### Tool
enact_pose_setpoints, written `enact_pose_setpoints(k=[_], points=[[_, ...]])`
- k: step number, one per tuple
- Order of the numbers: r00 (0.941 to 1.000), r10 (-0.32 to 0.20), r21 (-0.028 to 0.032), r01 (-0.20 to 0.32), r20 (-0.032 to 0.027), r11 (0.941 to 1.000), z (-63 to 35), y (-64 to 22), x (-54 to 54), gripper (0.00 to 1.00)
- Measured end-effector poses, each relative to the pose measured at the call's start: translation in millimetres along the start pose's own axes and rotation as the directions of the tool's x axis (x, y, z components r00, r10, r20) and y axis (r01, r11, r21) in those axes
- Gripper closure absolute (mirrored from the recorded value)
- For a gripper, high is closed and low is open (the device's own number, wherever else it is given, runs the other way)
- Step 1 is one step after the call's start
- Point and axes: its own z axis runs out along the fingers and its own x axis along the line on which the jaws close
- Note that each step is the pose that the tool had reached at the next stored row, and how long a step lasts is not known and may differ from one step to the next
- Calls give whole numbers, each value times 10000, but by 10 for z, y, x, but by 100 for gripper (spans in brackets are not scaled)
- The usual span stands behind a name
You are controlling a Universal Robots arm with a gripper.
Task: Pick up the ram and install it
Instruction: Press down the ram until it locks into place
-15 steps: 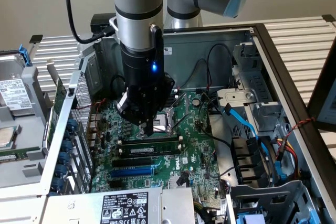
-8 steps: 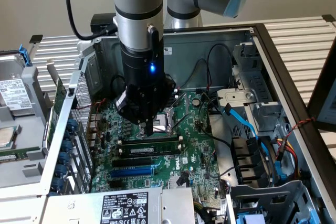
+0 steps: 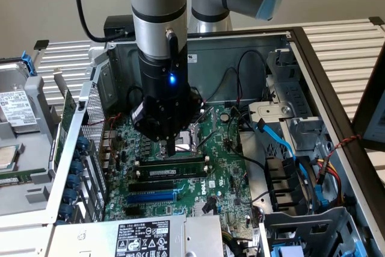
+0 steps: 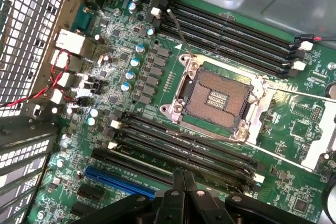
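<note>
Black gripper [image 3: 171,147], fingers pressed together, is hovering directly over the long green ram stick [image 3: 174,171], which is lying crosswise in a black memory slot [image 3: 170,180] below.

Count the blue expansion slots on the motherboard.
1: the blue expansion slot lies beside the black memory slots, away from the CPU socket; others may be hidden.

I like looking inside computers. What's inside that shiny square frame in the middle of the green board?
Inside the silver socket frame sits an empty processor socket: a brownish grid of tiny contacts, nothing mounted. What lies beneath that grid is covered.
</note>
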Motion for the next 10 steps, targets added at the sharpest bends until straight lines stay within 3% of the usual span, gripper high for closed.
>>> enact_pose_setpoints(k=[5,10], points=[[9979,646,8,-646,0,9979,0,-1,0,90],[9914,1305,13,-1305,3,9914,0,0,0,90]])
